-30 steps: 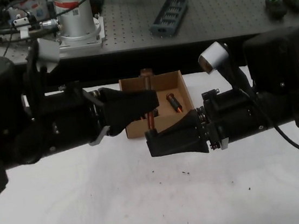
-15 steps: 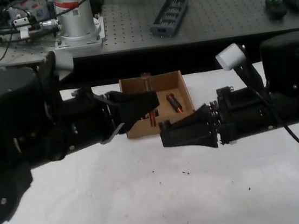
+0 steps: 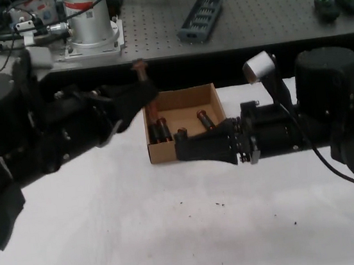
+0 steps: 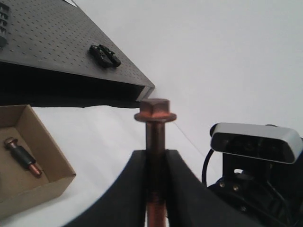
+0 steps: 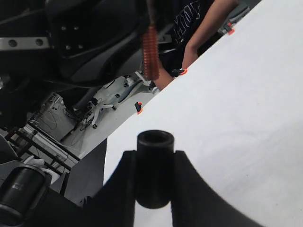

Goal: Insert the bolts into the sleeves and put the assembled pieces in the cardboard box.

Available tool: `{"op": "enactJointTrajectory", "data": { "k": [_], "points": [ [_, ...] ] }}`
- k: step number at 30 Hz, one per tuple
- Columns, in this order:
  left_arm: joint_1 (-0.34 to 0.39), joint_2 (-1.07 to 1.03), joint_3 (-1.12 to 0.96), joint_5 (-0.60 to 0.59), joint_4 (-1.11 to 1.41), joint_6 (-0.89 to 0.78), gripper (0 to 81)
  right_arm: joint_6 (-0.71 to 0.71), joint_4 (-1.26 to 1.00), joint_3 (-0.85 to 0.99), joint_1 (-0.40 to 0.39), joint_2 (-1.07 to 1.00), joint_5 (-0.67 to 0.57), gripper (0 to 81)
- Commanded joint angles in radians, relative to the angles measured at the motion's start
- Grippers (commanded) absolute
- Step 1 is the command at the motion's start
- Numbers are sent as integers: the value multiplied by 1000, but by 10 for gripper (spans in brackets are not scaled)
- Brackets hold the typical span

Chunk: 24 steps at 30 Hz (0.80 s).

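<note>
My left gripper [image 3: 140, 93] [image 4: 155, 158] is shut on a copper bolt [image 3: 138, 68] [image 4: 155, 113], held upright with its hex head on top, above and behind the left corner of the cardboard box [image 3: 179, 94] [image 4: 47, 182]. My right gripper [image 3: 187, 148] [image 5: 155, 158] is shut on a black sleeve [image 5: 155, 189] with its bore facing up, at the box's front edge. In the right wrist view the bolt's threaded end [image 5: 150, 49] hangs above the sleeve, apart from it. Assembled pieces [image 3: 204, 119] [image 4: 21, 155] lie in the box.
A white cloth [image 3: 177, 236] covers the bench in front of the box. Behind it is a dark perforated plate with a grey-blue rack [image 3: 199, 14], a metal post [image 3: 88, 17], cables and two small dark green parts [image 3: 337, 1].
My left gripper has lifted the bolt up and back, from over the box to behind its left corner. My right gripper first drew back to the right, then came back left to the box's front.
</note>
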<state>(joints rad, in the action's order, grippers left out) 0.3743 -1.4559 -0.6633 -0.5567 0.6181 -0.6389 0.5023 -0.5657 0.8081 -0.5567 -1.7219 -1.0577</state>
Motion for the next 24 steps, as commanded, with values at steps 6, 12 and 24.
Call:
{"op": "enactJointTrajectory", "data": {
  "k": [6, 12, 24],
  "points": [
    [0, -28, -13, -67, 36, -44, 6, 30, -23, 27, 7, -24, -7, 16],
    [0, -33, -13, -94, 67, -60, 6, 36, -23, 27, 7, -24, -18, 16],
    [0, -33, -13, -174, 79, -68, 6, 72, -23, 27, 7, -24, -174, 16]
  ]
}}
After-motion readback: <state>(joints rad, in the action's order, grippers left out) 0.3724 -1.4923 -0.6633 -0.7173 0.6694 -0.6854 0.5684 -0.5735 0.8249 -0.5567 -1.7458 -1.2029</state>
